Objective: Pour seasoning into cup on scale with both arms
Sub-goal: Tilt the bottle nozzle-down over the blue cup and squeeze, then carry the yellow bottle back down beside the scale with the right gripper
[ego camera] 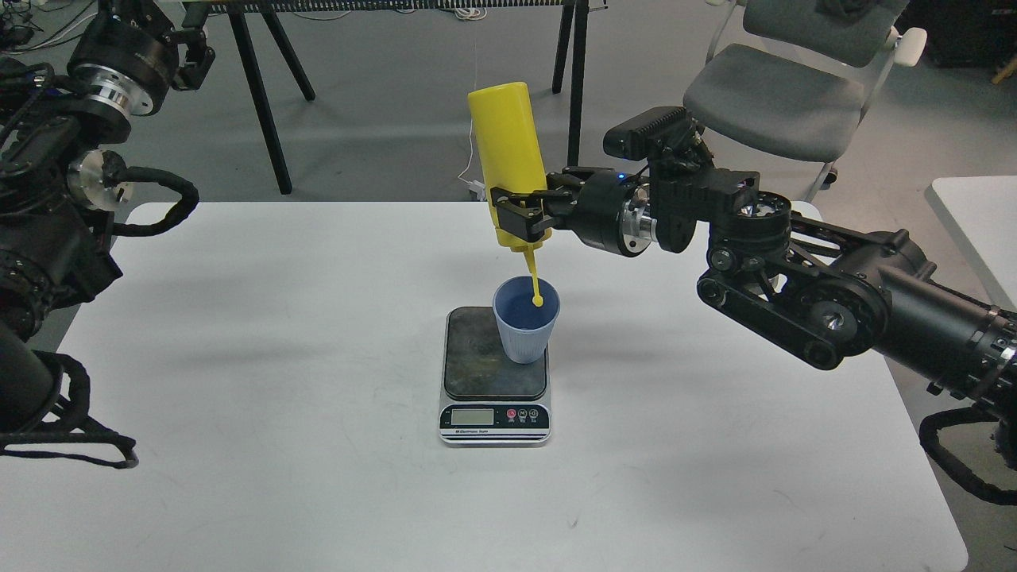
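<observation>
Seasoning bottle [508,155] hangs inverted in the right gripper [520,218], fingers clamped across its lower body just above the nozzle, over the cup [524,322] on the scale [494,381]. Soft, light plastic likely deforms: grip firmly mid-body. Left gripper [191,59] state: cannot tell.

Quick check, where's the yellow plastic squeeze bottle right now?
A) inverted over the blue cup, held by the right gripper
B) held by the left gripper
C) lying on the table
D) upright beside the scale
A: the yellow plastic squeeze bottle is nozzle-down above the light-blue ribbed plastic cup, with the right gripper fingers closed around it.
</observation>
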Controlling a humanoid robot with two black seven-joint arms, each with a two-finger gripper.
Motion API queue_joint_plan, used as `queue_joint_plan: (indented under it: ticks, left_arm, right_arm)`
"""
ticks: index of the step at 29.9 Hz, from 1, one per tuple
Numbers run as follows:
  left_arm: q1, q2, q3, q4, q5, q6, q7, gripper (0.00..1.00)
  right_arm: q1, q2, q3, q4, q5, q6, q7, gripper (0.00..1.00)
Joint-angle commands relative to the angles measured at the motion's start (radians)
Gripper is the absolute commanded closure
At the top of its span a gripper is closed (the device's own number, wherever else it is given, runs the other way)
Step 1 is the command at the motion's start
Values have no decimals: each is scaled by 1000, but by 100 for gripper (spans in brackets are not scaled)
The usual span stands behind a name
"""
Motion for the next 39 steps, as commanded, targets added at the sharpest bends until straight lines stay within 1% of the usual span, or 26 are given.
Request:
queue_joint_plan:
  ticks: [1, 3, 6, 8, 9, 10, 15, 16, 18, 21, 23, 26, 28, 32, 37, 39]
  left_arm:
    - [0, -2, -2, 0, 0, 0, 0, 6]
    - [0, -2, 0, -2, 2, 0, 0, 6]
    - [0, -3, 8, -2, 12, 0, 0, 6]
    - [0, -3, 8, -3, 12, 0, 0, 6]
    - [0, -3, 6, -3, 12, 0, 0, 6]
    - [-2, -3, 6, -3, 12, 0, 0, 6]
    - [-2, -5, 6, -3, 12, 0, 0, 6]
    - [-2, -5, 6, -3, 12, 0, 0, 6]
    - [-2, -5, 6, -3, 14, 0, 0, 6]
    - [0, -3, 8, -3, 14, 0, 0, 6]
    - [0, -2, 6, -3, 12, 0, 0, 6]
    - [0, -3, 8, -3, 14, 0, 0, 6]
    - [0, -3, 8, -3, 14, 0, 0, 6]
    - [1, -2, 9, -3, 14, 0, 0, 6]
    - [3, -2, 9, -3, 14, 0, 0, 6]
    - [3, -3, 9, -3, 14, 0, 0, 6]
  right_arm:
    - [4, 2, 24, -14, 24, -1, 0, 53]
    - [11, 3, 79, -59, 92, 3, -1, 52]
    - [15, 3, 190, -119, 342, 26, -14, 52]
    - [23, -9, 244, -141, 595, 78, -64, 52]
    - [24, -18, 265, -156, 740, 101, -105, 52]
    - [26, -33, 280, -172, 883, 116, -133, 52]
    - [12, -147, 316, -222, 1569, 207, -239, 52]
    - [-2, -168, 316, -224, 1681, 221, -245, 52]
    - [-50, -210, 342, -212, 1884, 254, -238, 52]
    - [-147, -256, 427, -131, 2024, 268, -198, 52]
    - [-222, -273, 509, -69, 2050, 268, -182, 52]
    - [-314, -276, 615, -37, 2122, 268, -169, 52]
    - [-368, -288, 652, -29, 2193, 268, -149, 52]
    - [-488, -339, 718, 54, 2250, 268, -107, 52]
    - [-667, -336, 822, 132, 2268, 268, -94, 52]
    - [-736, -330, 856, 155, 2280, 268, -81, 52]
